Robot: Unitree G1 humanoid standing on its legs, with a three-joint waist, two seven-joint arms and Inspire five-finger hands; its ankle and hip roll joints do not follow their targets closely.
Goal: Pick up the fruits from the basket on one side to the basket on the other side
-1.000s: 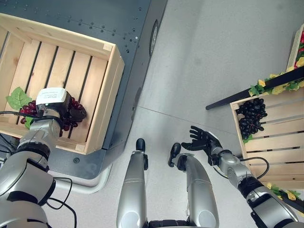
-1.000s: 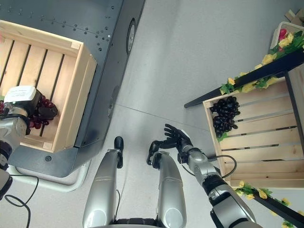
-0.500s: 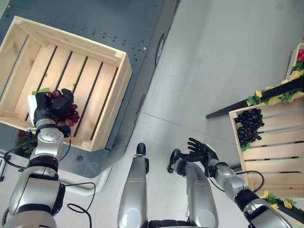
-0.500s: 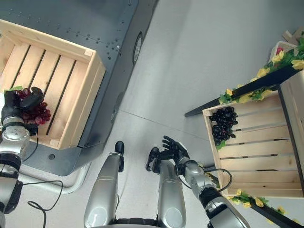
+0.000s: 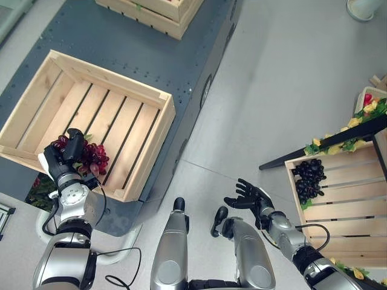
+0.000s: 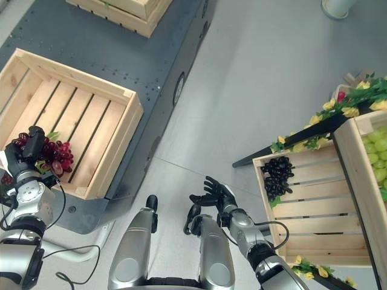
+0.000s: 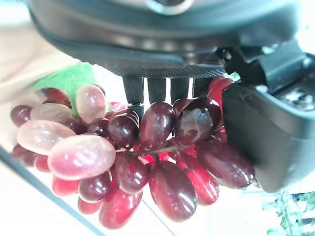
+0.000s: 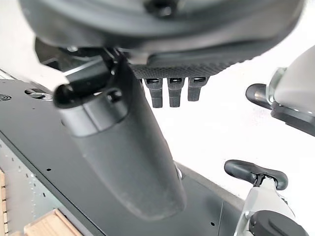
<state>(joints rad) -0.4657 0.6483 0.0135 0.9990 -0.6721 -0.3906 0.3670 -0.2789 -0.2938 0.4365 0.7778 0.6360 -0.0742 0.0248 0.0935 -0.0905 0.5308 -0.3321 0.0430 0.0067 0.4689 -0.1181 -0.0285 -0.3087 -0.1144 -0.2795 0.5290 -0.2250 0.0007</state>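
Left eye view: left hand (image 5: 68, 158) raised over near edge of left wooden crate (image 5: 143, 140), fingers curled round red grape bunch (image 5: 92, 158); a second earlier, lower inside crate. Black grape bunch (image 5: 308, 177) lying in right wooden crate (image 5: 351, 202). Right hand (image 5: 249, 197) held over grey floor (image 5: 284, 84), fingers spread, holding nothing.

Right eye view: green grapes (image 6: 376, 144) visible in a further crate at right edge, unseen from left eye.

Left wrist view: thumb and fingers (image 7: 157, 90) clamped on red grapes, green leaf (image 7: 66, 80) behind.

Right wrist view: fingers straight above floor, nothing held.
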